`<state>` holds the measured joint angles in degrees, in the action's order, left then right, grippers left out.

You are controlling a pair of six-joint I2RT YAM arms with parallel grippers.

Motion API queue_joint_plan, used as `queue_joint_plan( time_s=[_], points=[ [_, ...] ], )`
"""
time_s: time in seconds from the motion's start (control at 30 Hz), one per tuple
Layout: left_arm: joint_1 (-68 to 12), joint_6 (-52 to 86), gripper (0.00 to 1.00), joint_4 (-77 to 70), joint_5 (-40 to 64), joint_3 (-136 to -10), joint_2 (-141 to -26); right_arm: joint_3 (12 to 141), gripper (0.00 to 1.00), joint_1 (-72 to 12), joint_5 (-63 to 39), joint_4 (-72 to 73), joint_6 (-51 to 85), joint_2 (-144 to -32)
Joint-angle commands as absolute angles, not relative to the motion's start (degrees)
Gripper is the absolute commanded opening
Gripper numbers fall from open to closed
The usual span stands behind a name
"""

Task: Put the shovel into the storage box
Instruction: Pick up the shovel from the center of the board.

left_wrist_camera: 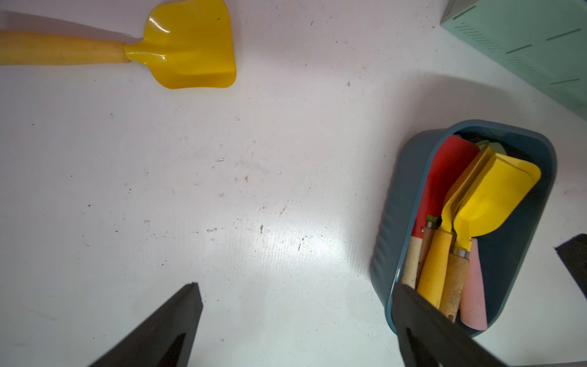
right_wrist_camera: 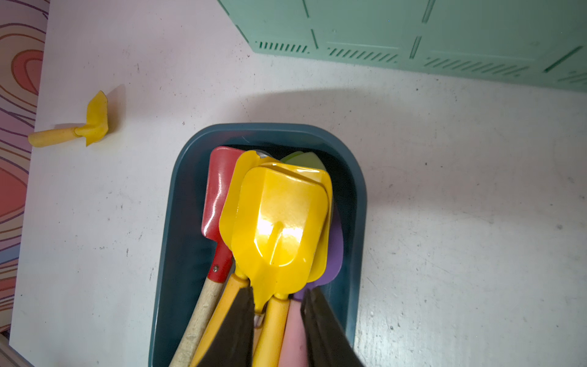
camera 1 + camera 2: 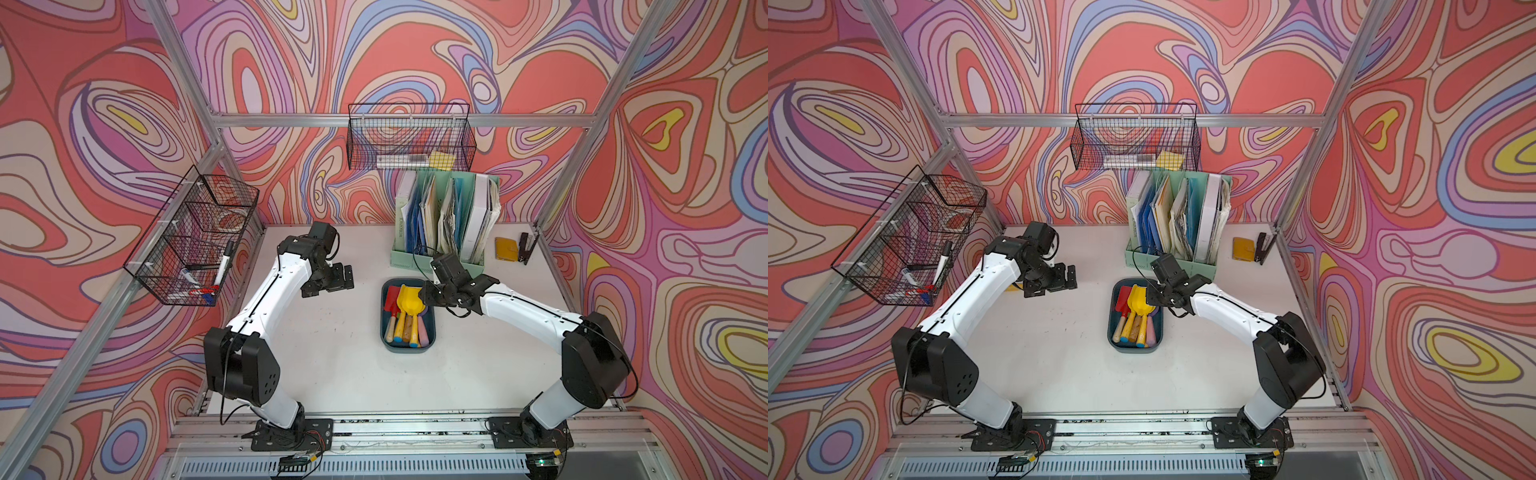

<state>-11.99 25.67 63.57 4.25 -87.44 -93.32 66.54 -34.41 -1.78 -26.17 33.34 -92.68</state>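
The dark teal storage box (image 3: 407,350) (image 2: 181,222) sits mid-table, holding several toy shovels with their handles toward the front. A yellow shovel (image 2: 279,222) (image 3: 411,305) lies on top of the pile. My right gripper (image 2: 279,290) (image 3: 426,295) hovers over the box's far end. Its jaws stand a little apart above the pile, with nothing between them. Another yellow shovel (image 1: 187,44) (image 2: 95,120) lies on the bare table at the far left. My left gripper (image 1: 297,286) (image 3: 328,284) hangs wide open and empty between that shovel and the box.
A mint-green file organiser (image 3: 415,259) full of folders stands just behind the box. Black wire baskets hang on the left frame (image 3: 191,241) and the back rail (image 3: 411,137). A yellow pad (image 3: 505,248) and a stapler (image 3: 527,247) lie at the back right.
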Motion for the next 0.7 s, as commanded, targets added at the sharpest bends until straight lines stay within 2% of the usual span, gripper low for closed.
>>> queue_joint_plan(
  time_s=[0.0,0.2,0.53,0.67],
  points=[
    [-10.3,25.1,0.99,66.2,2.9,-88.7,-96.3,66.6,0.28,-34.3,-3.0,-24.8,31.7,-91.8],
    [-8.3,23.2,0.97,66.0,-0.1,-90.7,-100.1,66.7,0.25,-34.3,-8.6,-22.0,31.3,-93.0],
    [-4.8,14.2,0.98,71.7,-5.7,-103.1,-110.2,66.0,0.23,-34.3,-13.1,-19.1,29.9,-93.4],
    [-2.7,18.5,0.89,76.2,-1.7,-108.3,-114.8,65.6,0.23,-34.3,-14.3,-18.5,29.5,-93.5]
  ],
)
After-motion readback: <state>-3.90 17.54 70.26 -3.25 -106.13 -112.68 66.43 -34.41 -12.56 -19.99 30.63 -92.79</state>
